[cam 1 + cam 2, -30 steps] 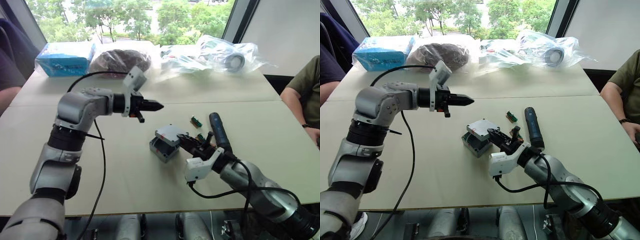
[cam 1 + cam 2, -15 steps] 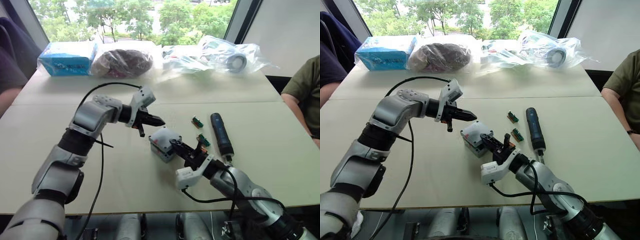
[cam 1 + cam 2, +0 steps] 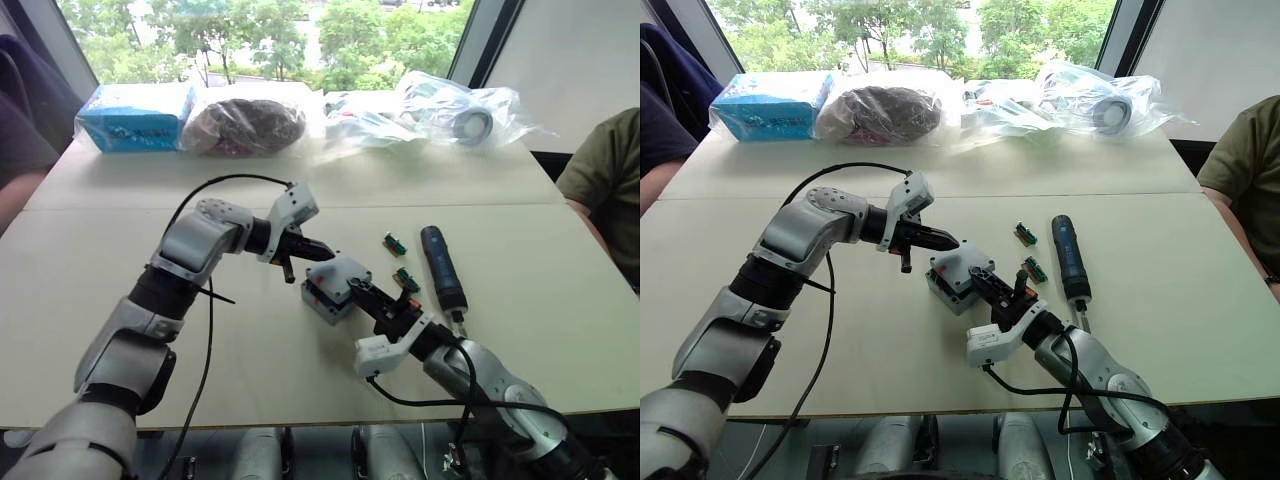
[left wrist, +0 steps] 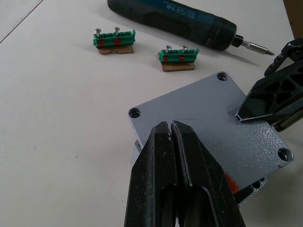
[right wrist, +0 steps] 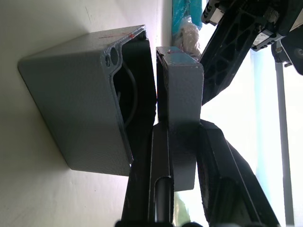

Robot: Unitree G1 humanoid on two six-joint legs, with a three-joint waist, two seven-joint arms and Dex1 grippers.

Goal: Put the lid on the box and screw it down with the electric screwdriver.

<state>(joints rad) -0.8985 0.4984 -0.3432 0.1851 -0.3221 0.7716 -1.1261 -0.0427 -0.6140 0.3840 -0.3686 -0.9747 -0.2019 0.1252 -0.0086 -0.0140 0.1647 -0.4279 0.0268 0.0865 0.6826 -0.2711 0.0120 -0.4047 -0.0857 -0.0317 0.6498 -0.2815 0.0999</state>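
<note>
Your right gripper (image 3: 992, 283) pinches the lid (image 4: 210, 120) by one edge, holding it over the box (image 5: 80, 106) with a gap open, so you can square it first. Your left gripper (image 3: 322, 249), fingers closed and empty, hovers at the lid's far corner to steady it. Screwdriver (image 3: 441, 267) lies nearby on the table (image 3: 560, 280).

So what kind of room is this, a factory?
More likely an office or lab by a window: a plain table, bagged parts along its far edge, trees outside, and a seated person watching.
</note>
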